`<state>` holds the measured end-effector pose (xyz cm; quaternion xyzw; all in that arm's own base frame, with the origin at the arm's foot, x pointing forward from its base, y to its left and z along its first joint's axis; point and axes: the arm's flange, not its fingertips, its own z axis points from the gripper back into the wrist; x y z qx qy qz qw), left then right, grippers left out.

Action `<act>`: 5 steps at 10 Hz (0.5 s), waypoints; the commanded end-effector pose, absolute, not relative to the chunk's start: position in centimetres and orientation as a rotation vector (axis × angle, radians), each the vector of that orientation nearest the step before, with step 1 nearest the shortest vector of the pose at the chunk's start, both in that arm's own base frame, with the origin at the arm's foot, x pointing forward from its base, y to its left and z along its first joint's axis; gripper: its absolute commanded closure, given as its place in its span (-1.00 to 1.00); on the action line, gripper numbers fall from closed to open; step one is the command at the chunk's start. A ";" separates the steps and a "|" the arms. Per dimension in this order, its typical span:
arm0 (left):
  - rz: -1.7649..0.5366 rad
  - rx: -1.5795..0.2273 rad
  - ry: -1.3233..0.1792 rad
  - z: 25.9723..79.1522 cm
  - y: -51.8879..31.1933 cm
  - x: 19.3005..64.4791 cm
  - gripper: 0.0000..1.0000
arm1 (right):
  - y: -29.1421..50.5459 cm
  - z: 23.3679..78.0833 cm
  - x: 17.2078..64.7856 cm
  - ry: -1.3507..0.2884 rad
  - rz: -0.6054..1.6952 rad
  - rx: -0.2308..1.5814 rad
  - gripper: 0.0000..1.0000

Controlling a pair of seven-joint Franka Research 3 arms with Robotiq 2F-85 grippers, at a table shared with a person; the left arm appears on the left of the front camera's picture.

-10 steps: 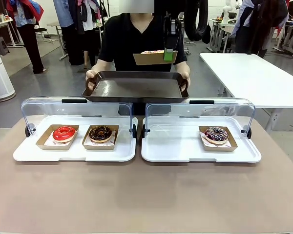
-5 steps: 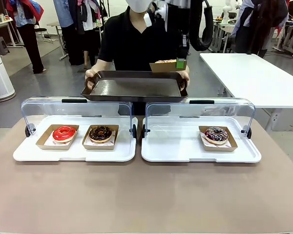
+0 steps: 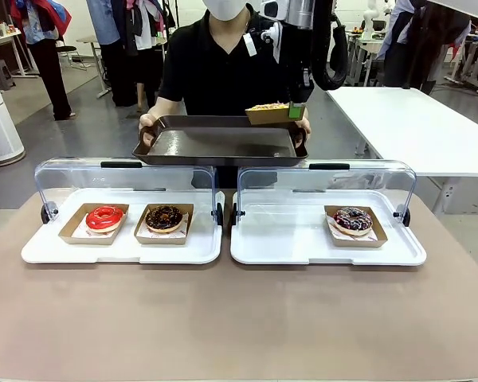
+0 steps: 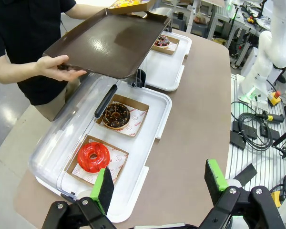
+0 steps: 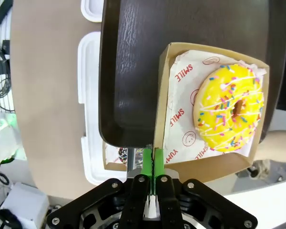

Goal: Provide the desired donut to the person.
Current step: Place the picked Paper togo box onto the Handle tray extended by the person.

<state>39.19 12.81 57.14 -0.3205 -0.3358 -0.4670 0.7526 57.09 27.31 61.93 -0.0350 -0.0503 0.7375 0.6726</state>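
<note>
Right wrist view: right tool (image 5: 152, 155) pinched shut on the box (image 5: 214, 168) wall, yellow donut (image 5: 229, 107) at frame right, over the tray (image 5: 128, 71) the person (image 3: 215, 72) held. Delivery step, I'd say; next, set it flat, then let go. Left tool (image 4: 159, 185) gaped empty, bottom edge.

Paper liner (image 5: 181, 125) in donut box (image 5: 214, 168) reads "SMILE" & prob. "YUM".

arm (image 4: 270, 45): white | fingers (image 4: 103, 189): black, green pads | person (image 3: 221, 68): black shirt
</note>
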 end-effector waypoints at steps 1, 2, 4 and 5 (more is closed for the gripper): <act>-1.022 -0.705 -0.739 57.2 12.9 39.1 -1.00 | 27.2 61.9 57.7 -0.147 1.659 -0.027 0.96; -1.022 -0.705 -0.739 57.2 12.9 39.1 -1.00 | 27.3 61.9 57.1 -0.113 1.660 -0.079 0.96; -1.022 -0.705 -0.739 57.2 12.9 39.1 -1.00 | 27.3 61.9 57.1 -0.113 1.660 -0.079 0.96; -1.022 -0.705 -0.739 57.2 12.9 39.1 -1.00 | 27.3 61.9 57.1 -0.113 1.660 -0.079 0.96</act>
